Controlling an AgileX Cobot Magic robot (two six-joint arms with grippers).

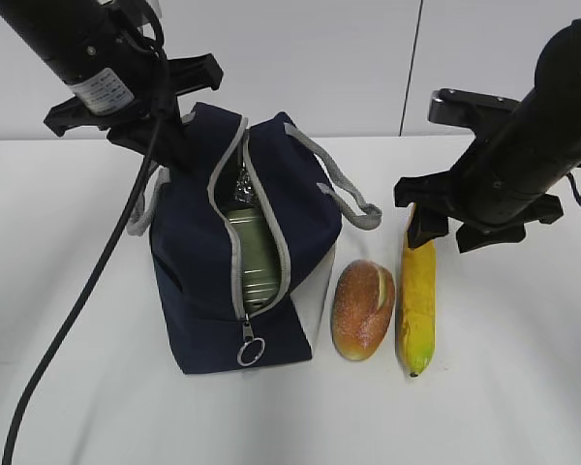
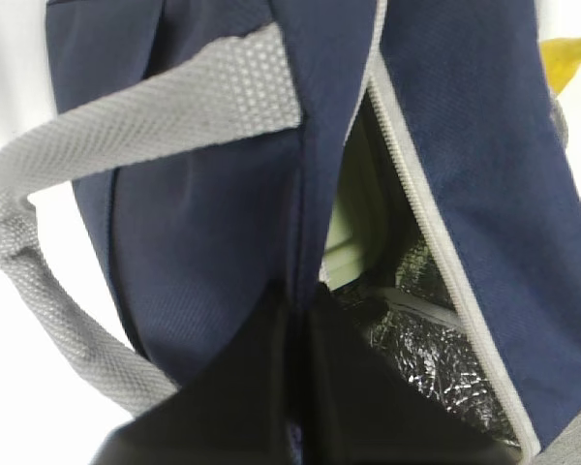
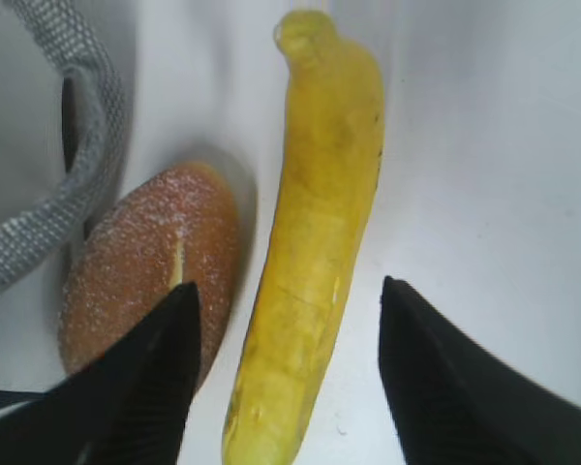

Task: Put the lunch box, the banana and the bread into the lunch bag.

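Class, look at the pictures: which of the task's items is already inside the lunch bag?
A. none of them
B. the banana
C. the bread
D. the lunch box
D: the lunch box shows through the lunch bag's open zipper, while the bread and the banana lie on the table beside it.

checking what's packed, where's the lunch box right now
In the exterior view, the lunch box stands inside the open lunch bag, left of the bread.
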